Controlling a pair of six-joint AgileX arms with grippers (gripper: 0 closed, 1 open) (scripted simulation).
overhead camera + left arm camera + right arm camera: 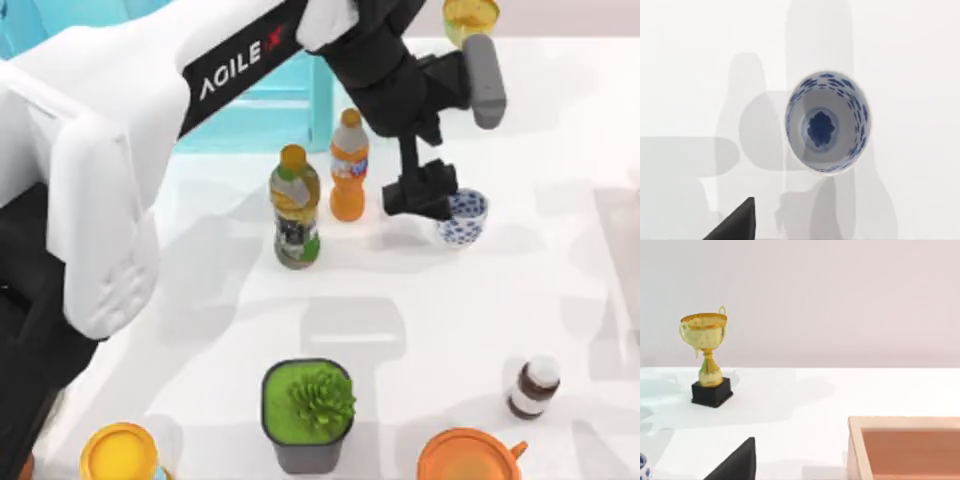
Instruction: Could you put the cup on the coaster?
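Jaws of the left gripper [428, 197], spread unclear, hang beside the cup [463, 217] on the white counter [430, 310]; its arm reads "AGILEX".

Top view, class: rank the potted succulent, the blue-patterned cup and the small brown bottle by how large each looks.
1. Potted succulent, largest.
2. Cup, partly hidden by the left gripper.
3. Small brown bottle, smallest.

White table [430, 320] under me. On it: cup [462, 217] at 2 o'clock, orange bottle [348, 166] and green-label bottle [296, 208] at 12, potted succulent [308, 402] at 6, small brown bottle [533, 386] and orange mug [468, 458] at 5.
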